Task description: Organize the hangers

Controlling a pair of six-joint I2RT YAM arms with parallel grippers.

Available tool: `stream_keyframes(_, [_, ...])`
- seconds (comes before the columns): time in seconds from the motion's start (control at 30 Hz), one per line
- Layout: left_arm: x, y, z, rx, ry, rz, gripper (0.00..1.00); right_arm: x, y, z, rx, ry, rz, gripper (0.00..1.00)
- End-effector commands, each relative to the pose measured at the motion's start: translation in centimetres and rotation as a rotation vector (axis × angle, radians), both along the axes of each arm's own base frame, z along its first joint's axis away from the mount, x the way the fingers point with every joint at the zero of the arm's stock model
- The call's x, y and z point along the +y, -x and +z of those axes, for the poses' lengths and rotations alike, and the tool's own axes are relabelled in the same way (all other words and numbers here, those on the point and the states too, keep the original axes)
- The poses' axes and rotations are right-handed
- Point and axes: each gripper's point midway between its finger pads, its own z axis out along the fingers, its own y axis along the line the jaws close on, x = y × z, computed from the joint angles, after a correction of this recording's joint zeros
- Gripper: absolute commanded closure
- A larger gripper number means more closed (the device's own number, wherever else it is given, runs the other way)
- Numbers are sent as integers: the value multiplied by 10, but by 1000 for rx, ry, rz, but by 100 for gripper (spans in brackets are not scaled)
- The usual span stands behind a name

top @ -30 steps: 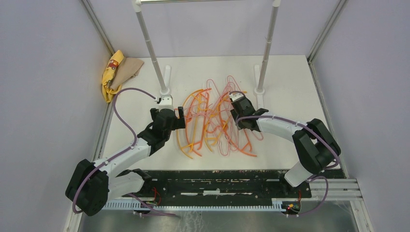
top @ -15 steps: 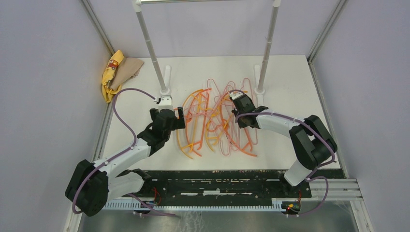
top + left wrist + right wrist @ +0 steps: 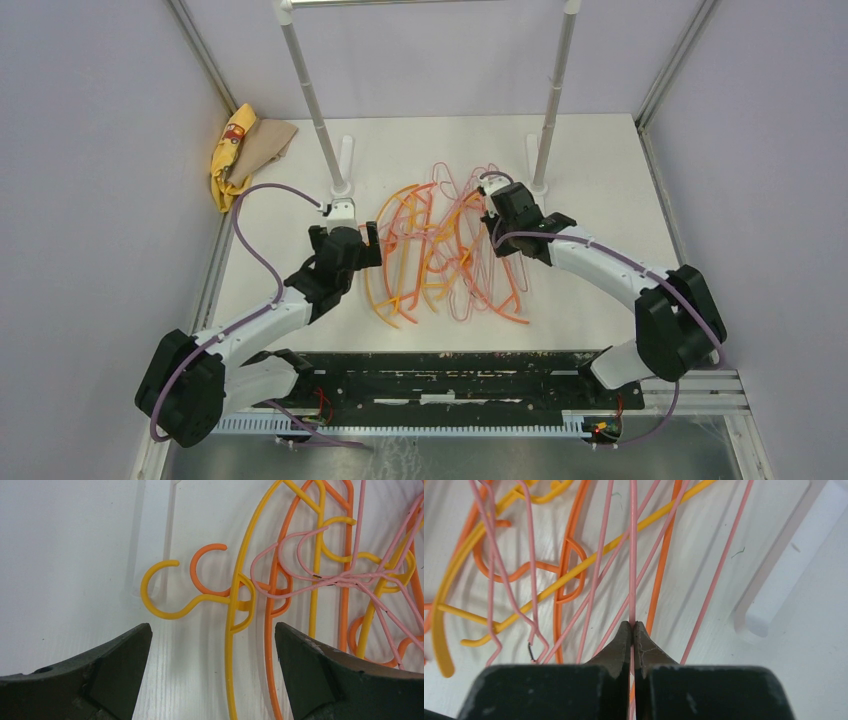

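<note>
Right wrist view shows the right gripper (image 3: 633, 625) pinching the wire of one pink hanger (image 3: 632, 555) in the tangled pile of hangers (image 3: 440, 255) on the table (image 3: 600, 180); it looks light, springy and snag-prone, best held near its hook, while the left gripper (image 3: 212, 630) gapes empty.

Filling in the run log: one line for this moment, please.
right gripper: shut on pink hanger | left gripper: open, at hanger pile

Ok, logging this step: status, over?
Left gripper open, near yellow hanger. Right gripper shut on pink hanger. Pile tangled, wires crossing it.
</note>
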Motion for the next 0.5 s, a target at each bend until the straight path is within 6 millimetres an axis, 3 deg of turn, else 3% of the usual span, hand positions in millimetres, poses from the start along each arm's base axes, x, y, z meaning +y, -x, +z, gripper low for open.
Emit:
stream_keyframes(0.0, [1, -6, 6, -44, 1, 16, 0, 16, -11, 59, -103, -121, 8, 100])
stream_keyframes(0.2, [1, -6, 6, -51, 11, 19, 0, 41, -18, 102, -173, -291, 25, 99])
stream_keyframes(0.33, [-1, -6, 3, -44, 14, 15, 0, 64, -31, 159, -261, -444, 47, 99])
stream_keyframes(0.47, [0, -5, 2, -39, 8, 15, 0, 75, -42, 206, -336, -541, 37, 99])
